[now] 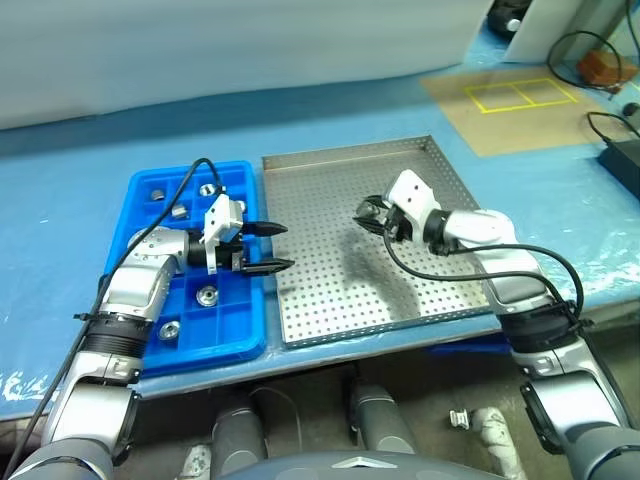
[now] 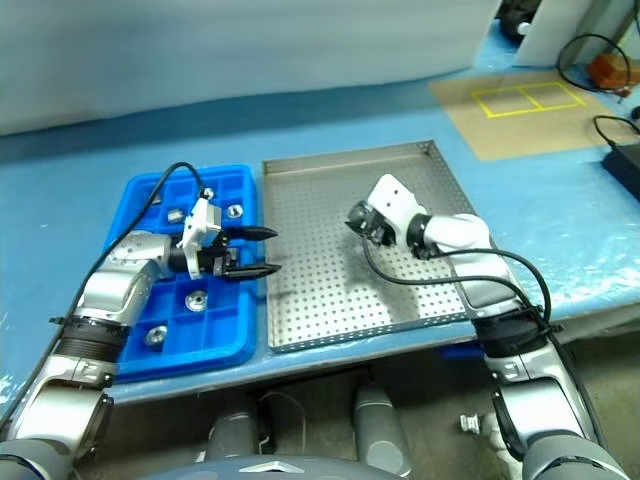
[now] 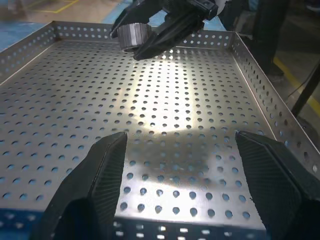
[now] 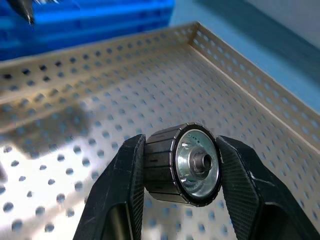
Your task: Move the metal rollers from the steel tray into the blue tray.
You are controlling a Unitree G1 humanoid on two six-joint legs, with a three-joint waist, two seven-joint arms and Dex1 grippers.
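Nearest: right gripper [image 4: 182, 170] is clamped on one roller [image 4: 182, 169] — fingers [image 4: 125, 190] on the ribbed side wall, opposite each other, shiny flanged end face and centre hole turned toward the wrist camera. Its long axis runs along the bore, lying across the gap between the fingers' flanks rather than from finger to finger. It hangs above the perforated floor of the steel tray [image 1: 330, 310], not touching it.

Handling, as a judgement: solid metal, so stiff and dense for its bulk, not fragile. The polished end faces look slippery; the ribbed barrel is the sensible place to pinch, mid-length, as it is held now. A pinch on the flange edge would likely let it twist out.

Left gripper [image 1: 262, 247] stands empty, fingers spread, pointing across the gap between the two trays toward the right gripper [image 1: 372, 217].

The steel tray's visible floor is bare of other rollers.

Further left: blue tray [image 1: 250, 340] lies just beside the steel tray, a narrow strip of table between them. Several compartments already hold rollers [image 1: 208, 295] — most sit with the bore upward. Cables and a yellow-taped board lie well beyond.
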